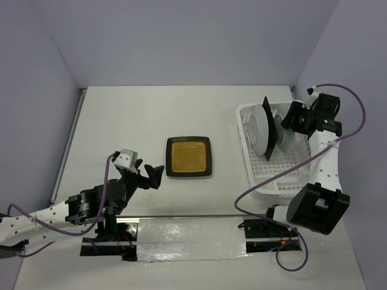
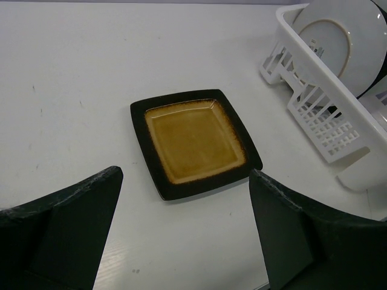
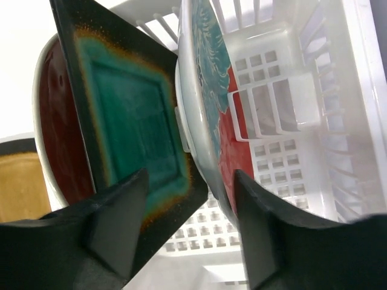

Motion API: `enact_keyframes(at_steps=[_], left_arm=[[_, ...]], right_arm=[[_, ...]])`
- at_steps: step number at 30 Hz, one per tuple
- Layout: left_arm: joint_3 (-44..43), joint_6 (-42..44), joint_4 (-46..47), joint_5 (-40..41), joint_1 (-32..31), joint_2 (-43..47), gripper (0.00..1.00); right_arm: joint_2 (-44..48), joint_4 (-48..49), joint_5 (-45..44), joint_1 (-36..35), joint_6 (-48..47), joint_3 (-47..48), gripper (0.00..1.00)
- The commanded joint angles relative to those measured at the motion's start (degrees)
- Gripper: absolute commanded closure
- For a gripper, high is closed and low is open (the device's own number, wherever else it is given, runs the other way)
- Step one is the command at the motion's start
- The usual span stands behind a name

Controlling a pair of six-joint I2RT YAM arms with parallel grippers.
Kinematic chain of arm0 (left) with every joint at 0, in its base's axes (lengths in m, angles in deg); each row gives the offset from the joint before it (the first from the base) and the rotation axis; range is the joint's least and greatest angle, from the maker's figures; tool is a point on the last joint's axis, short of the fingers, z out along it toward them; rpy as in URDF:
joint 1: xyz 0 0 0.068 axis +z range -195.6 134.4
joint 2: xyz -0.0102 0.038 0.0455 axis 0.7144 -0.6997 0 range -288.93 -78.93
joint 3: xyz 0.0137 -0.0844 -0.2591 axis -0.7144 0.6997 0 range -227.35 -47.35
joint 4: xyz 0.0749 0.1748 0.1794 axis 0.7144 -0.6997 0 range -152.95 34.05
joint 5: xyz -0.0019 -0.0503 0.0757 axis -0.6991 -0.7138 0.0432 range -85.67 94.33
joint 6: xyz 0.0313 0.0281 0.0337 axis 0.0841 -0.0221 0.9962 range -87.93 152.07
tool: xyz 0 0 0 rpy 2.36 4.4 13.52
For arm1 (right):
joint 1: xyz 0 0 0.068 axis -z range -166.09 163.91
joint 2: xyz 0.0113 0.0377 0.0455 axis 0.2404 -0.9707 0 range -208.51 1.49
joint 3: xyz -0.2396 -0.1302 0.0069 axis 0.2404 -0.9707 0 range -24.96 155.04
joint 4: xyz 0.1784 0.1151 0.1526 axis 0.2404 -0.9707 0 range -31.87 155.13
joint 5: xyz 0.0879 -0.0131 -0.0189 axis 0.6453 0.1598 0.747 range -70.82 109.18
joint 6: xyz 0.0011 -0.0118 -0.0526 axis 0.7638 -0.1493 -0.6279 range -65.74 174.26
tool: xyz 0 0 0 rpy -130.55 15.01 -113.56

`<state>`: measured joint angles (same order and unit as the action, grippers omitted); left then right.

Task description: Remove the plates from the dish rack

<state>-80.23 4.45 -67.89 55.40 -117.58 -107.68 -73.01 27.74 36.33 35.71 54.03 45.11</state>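
The amber plate (image 1: 189,157) lies flat near the middle of the desk (image 1: 121,115), out of the rack and on its own. At about 8 o'clock from it hangs the left tool (image 1: 155,175). Its two fingers are spread wide with nothing between them, and they point at the plate without touching it.

The white rack (image 1: 260,176) sits at 3 o'clock from the amber plate, well apart from it. Three plates stand on edge inside it, in its far half. The one nearest the 9 o'clock wall is a round plate (image 1: 256,127), with its pale back turned to the middle of the desk and a dark red face on the other side. Just beside it at 3 o'clock stands the square teal plate (image 3: 127,115), black-rimmed and tilted. Next comes a flowered plate (image 3: 208,103), round, with a teal and white pattern and red at the rim.

The right tool (image 3: 190,178) reaches into the rack from its 3 o'clock side. Its fingers are partly open, closing, and clamped on nothing. In the wrist view, the lower corner of the teal plate and the rim of the flowered plate both show in the gap between them. I cannot tell if either finger touches a plate.
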Motion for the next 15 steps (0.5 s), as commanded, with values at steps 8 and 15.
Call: enact_keyframes(at_steps=[8,15], left_arm=[[-0.3,0.0,2.5,0.6,-0.8,1.2,0.02],[-0.7,-0.2,2.3,0.4,-0.8,1.4,0.02]], right_arm=[[-5.3,0.6,2.8,0.4,-2.5,4.6,0.48],[-7.2,0.4,3.2,0.3,-2.7,6.2,0.60]])
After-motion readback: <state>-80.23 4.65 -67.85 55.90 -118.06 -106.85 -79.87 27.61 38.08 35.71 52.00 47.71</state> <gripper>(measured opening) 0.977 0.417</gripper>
